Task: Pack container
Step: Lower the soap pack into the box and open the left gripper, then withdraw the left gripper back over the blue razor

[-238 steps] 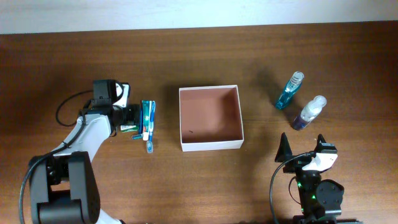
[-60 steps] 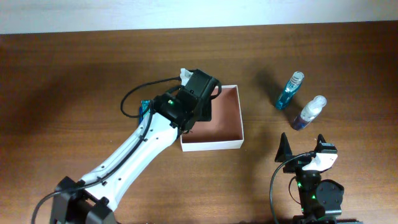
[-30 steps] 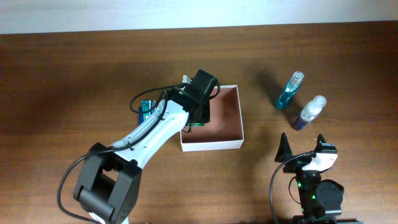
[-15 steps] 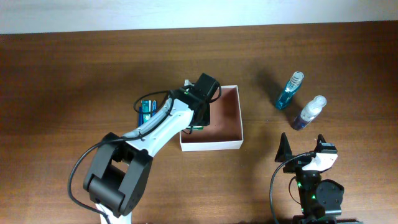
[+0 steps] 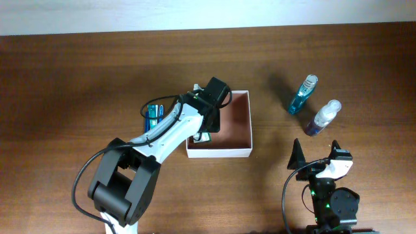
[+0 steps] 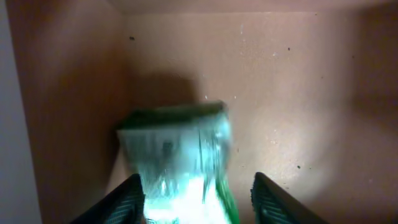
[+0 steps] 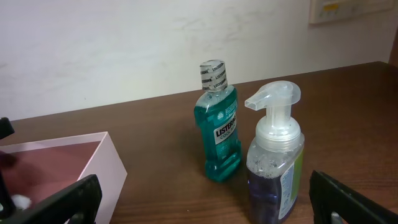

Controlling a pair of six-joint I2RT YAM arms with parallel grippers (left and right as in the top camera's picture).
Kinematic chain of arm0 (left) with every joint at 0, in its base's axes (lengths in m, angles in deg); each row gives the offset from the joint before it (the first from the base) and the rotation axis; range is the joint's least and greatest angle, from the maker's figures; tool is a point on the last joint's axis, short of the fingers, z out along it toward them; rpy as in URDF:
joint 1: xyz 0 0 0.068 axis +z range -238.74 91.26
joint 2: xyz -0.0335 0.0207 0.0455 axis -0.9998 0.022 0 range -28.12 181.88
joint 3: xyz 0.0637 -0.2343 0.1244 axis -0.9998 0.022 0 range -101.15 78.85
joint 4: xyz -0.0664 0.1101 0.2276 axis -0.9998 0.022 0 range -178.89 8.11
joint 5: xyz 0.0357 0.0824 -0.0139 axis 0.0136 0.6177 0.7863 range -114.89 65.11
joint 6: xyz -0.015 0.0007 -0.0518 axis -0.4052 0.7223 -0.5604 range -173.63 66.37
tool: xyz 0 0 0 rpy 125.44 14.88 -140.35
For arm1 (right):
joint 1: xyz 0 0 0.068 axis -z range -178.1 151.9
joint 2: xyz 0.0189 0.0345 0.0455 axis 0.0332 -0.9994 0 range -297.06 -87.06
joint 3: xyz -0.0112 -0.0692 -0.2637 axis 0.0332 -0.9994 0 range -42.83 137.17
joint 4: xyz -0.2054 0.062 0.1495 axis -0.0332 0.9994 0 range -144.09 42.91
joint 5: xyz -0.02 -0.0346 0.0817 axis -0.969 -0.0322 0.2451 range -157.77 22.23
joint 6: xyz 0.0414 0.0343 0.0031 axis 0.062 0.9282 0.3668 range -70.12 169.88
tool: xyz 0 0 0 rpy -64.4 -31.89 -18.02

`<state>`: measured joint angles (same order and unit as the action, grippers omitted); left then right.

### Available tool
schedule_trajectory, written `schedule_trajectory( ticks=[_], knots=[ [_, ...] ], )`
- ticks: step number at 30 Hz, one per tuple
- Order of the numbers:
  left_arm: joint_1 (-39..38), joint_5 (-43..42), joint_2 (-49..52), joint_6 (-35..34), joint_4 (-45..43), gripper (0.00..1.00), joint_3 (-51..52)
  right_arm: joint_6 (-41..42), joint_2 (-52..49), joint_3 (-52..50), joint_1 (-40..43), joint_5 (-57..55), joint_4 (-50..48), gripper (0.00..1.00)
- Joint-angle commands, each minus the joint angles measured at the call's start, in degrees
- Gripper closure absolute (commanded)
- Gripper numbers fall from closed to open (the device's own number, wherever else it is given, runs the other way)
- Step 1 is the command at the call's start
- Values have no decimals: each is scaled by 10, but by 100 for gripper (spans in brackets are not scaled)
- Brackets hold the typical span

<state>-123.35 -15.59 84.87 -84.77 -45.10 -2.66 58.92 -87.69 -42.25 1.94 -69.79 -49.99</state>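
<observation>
Views from the three cameras each tell me something the others do not. From overhead I see the container (image 5: pixel 221 152) near the middle of the tabletop (image 5: pixel 78 78). The left arm (image 5: pixel 162 133) reaches over its left wall and hides what is under it.

The left wrist camera looks straight down at the container's reddish-brown floor. It shows a green packet (image 6: pixel 177 149), blurry, close to one inner wall. The left jaws stand apart with the packet between their two dark fingers (image 6: pixel 134 199). They are opening to let it go. Any writing on the packet is too blurry to read.

The right wrist camera looks across the tabletop. It shows a teal bottle (image 7: pixel 219 124) that reads LISTERINE. Just beside it is a clear pump bottle (image 7: pixel 277 168) with purple liquid, and I cannot read its label. Both stand upright toward the right edge of the tabletop, well apart from the container.

The right jaws are spread wide with nothing in them, near the front right corner. A small blue thing (image 5: pixel 153 112) lies just left of the container.
</observation>
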Motion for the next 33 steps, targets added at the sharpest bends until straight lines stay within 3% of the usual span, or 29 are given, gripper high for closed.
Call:
schedule_trajectory(
  ticks=[1, 5, 12, 19, 28, 31, 33],
  knots=[
    [-1, 10, 2, -1, 4, 42, -15, 4, 4, -3, 5, -1, 4, 2],
    [-1, 10, -3, -1, 28, 47, -45, 4, 4, -3, 5, -1, 4, 2],
    [4, 28, -49, 51, 199, 48, -220, 4, 4, -3, 5, -1, 4, 2],
    [69, 91, -89, 51, 319, 48, -237, 4, 4, -3, 5, -1, 4, 2],
    [162, 81, -89, 75, 334, 53, -228, 4, 4, -3, 5, -1, 4, 2],
    [193, 76, -89, 78, 321, 67, -192, 4, 4, -3, 5, -1, 4, 2],
    [212, 40, -89, 103, 303, 67, -165, 4, 4, -3, 5, -1, 4, 2]
  ],
)
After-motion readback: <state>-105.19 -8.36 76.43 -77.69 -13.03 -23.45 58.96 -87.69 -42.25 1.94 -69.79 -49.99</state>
